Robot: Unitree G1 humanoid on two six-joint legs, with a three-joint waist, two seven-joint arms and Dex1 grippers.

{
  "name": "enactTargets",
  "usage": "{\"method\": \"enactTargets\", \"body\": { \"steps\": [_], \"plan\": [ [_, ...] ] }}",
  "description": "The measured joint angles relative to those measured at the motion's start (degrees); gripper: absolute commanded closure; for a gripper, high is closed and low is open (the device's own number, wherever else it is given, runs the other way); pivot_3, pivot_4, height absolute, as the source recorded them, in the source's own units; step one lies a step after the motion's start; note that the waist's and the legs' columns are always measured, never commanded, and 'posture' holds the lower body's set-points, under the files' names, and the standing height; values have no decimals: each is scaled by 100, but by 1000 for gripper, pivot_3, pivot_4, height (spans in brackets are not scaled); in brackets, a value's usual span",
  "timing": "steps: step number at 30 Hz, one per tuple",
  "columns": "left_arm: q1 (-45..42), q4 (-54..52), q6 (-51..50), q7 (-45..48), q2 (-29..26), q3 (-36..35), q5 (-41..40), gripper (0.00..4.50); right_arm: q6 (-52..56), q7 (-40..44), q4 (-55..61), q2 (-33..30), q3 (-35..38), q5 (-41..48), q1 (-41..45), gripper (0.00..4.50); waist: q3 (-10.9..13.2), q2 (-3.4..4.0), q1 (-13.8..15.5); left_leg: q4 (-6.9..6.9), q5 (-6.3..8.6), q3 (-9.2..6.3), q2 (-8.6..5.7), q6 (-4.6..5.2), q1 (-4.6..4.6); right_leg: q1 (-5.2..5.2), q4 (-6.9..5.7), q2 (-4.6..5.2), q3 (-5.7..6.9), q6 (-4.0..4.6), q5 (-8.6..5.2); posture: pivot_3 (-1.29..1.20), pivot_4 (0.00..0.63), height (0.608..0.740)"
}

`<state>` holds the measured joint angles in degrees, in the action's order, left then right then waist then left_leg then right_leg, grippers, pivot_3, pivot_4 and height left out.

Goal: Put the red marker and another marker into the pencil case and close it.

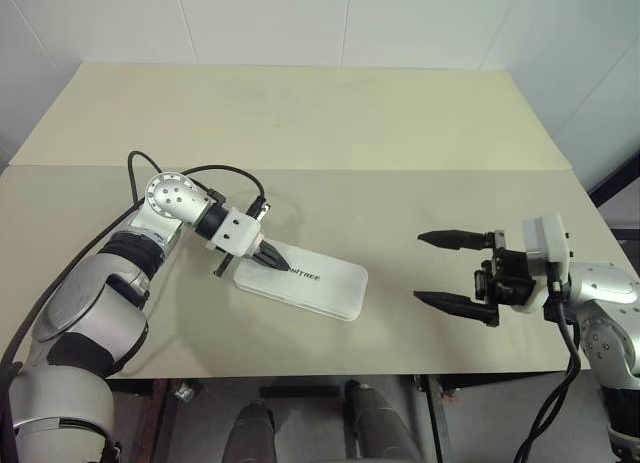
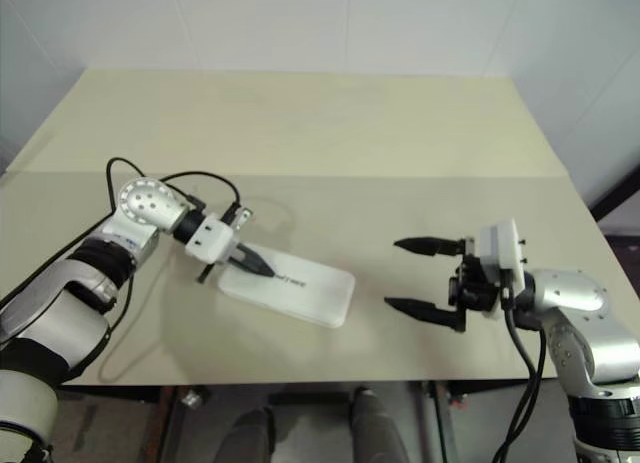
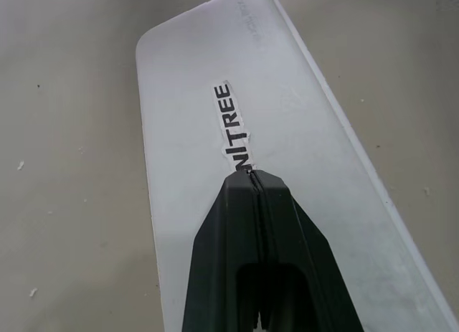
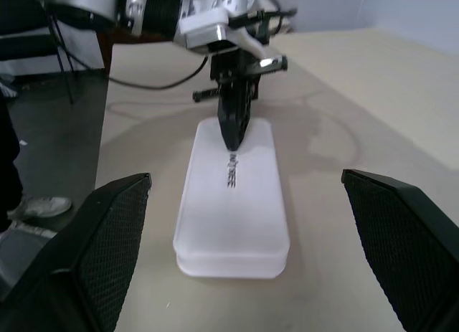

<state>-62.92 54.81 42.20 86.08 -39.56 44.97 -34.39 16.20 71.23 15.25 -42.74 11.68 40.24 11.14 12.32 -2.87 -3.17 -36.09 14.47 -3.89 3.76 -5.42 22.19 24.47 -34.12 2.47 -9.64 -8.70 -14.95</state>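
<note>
Pencil case lid reads "NITREE", left hand covering 1st letter

I see pencil case lid-down on bench. Left gripper pinched together, tip on lid. Right gripper spread wide, well apart from case.

Pencil case lid down: contents hidden. Left gripper tip covers the lettering's first letter.
</note>
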Motion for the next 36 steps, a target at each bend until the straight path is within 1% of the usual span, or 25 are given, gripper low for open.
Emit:
{"method": "enactTargets", "body": {
  "steps": [3, 6, 9, 10, 12, 15, 19, 21, 24, 27, 30, 36],
  "plan": [
    [70, -66, -457, 0, 43, -663, -233, 4454, 1, 0, -6, -4, -1, -9, -2, 0, 1, 1, 1, 1, 0, 0, 0, 0, 0, 1, 0, -1, 0, -1, -1, 0, 150, 740],
    [97, -97, -879, 0, 94, -1510, -356, 4454, 3, -1, -7, -23, -1, -24, -15, 0, 1, 2, -2, 1, 0, 0, 0, 0, -1, 1, -2, -1, 0, -2, -1, 0, 150, 740],
    [194, -108, -1222, -1, 149, -2205, -329, 4454, 3, -1, -15, -46, -1, -57, -14, 0, 1, 2, -5, 1, 0, 0, 0, 0, -2, 1, -4, -1, 1, -2, -1, 0, 150, 740],
    [273, -115, -1338, -1, 151, -2400, -299, 4287, 3, 0, -29, -59, -1, -63, -13, 0, 1, 3, -9, 1, 0, 0, 0, 0, -3, 1, -6, -1, 1, -2, -1, 0, 150, 740],
    [531, -278, -1695, -1, 124, -2776, -284, 3874, 3, 13, -88, -77, -4, -74, 4, 0, 1, 3, -17, 1, 0, 0, 0, 0, -6, 1, -11, -1, 1, -2, -1, 0, 150, 740],
    [983, -663, -2214, 0, 57, -3150, -292, 2982, 3, 72, -226, -120, -5, -91, 92, 0, 2, 5, -12, 0, 0, 0, 0, 0, -7, 2, -25, -1, 1, -2, -1, 0, 150, 740],
    [1402, -1172, -2635, 0, 34, -3620, -306, 1701, 5, 201, -384, -220, -7, -107, 221, 0, 3, 6, -3, -3, -1, 0, 0, -1, -9, 3, -28, -2, 1, -1, -2, 0, 150, 740],
    [1727, -1610, -2944, 0, -117, -3842, -412, 1062, 20, 280, -476, -303, 4, -108, 275, 0, 4, 8, -5, -1, -1, 0, 0, -1, -9, 3, -28, -1, 1, 0, -2, 0, 150, 740],
    [2054, -1931, -3291, 0, -308, -4078, -467, 72, 21, 394, -670, -482, 112, -109, 290, 0, 5, 9, -8, 1, -1, 0, 1, -1, -12, 4, -30, -2, 2, 2, -4, 0, 150, 740],
    [2190, -2050, -3470, 0, -440, -4257, -464, 32, 23, 442, -784, -596, 230, -112, 280, 0, 6, 10, -8, -2, -1, 0, 0, -1, -11, 4, -28, -2, 2, 4, -4, 0, 150, 740],
    [2179, -1870, -3444, 0, -647, -4432, -372, 32, 63, 375, -755, -608, 247, -112, 285, 0, 6, 11, -13, -2, -1, 0, 0, -1, -12, 4, -26, -2, 1, 5, -5, 0, 150, 740],
    [2171, -1798, -3370, 0, -628, -4723, -202, 32, 166, 61, -348, -519, 256, -49, 101, 0, 7, 13, -8, 1, -1, 0, 0, -2, -9, 4, -17, -1, 2, 6, -6, 0, 150, 740]
  ]
}}
